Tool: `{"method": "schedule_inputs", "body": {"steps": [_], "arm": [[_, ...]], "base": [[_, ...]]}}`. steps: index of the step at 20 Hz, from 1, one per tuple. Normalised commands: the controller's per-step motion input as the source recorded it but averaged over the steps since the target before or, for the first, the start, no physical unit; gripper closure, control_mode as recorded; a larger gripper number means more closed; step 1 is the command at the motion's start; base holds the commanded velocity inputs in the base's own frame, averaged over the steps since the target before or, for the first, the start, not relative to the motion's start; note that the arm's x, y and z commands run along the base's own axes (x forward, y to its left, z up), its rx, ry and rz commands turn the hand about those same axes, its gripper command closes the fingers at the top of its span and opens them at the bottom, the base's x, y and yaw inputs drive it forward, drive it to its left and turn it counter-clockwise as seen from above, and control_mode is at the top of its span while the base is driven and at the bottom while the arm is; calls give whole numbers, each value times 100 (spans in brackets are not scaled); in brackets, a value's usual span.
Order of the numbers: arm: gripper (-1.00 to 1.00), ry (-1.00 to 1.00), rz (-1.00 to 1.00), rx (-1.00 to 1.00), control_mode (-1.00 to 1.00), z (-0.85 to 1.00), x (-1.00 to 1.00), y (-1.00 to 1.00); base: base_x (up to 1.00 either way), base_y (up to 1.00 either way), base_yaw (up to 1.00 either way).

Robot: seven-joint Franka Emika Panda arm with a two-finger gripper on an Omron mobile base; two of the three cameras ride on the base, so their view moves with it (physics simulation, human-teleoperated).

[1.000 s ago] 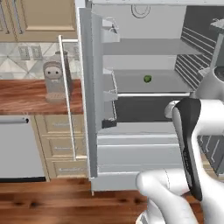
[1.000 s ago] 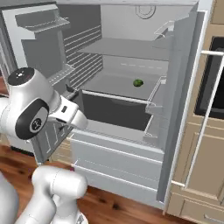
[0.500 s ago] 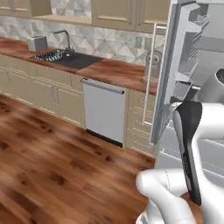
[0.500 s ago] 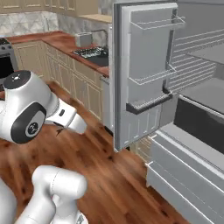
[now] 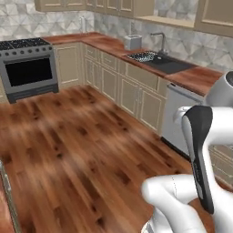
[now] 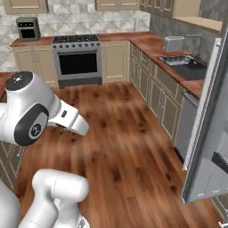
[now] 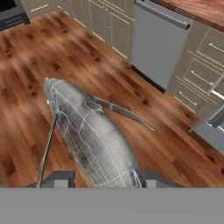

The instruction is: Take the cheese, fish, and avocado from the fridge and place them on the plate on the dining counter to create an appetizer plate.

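Observation:
In the hand view the fish (image 7: 89,131), a pale grey-white elongated piece with thin fins, lies lengthwise between my fingers, head pointing away from the hand. My gripper (image 7: 107,177) is shut on its tail end and holds it above the wood floor. The fridge's open silver-grey door (image 6: 202,129) stands at the right edge of the right base view. My white arm (image 6: 31,116) rises at the left there. The cheese, avocado and plate are out of view; an edge of the dining counter shows at the left of the left base view.
A wall counter with beige cabinets, a sink (image 5: 154,61) and a toaster (image 5: 133,42) runs along the right. A dishwasher (image 7: 159,39) sits in it. A stove (image 6: 78,60) stands at the far wall. Open wood floor (image 5: 82,150) lies ahead.
Both base views have swung away from the open fridge interior to the kitchen floor and stove: the base has turned. The arm keeps the same pose in the views.

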Motion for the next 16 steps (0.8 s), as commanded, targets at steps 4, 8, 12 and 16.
{"method": "schedule_inputs", "body": {"steps": [4, 8, 12, 16], "arm": [[100, 0, 0, 0, 100, 0, 0, 0], [100, 0, 0, 0, 100, 0, 0, 0], [100, 0, 0, 0, 100, 0, 0, 0], [100, 0, 0, 0, 100, 0, 0, 0]], "base": [[100, 19, 30], [100, 4, 18], [100, 0, 16], [100, 0, 17]]}}
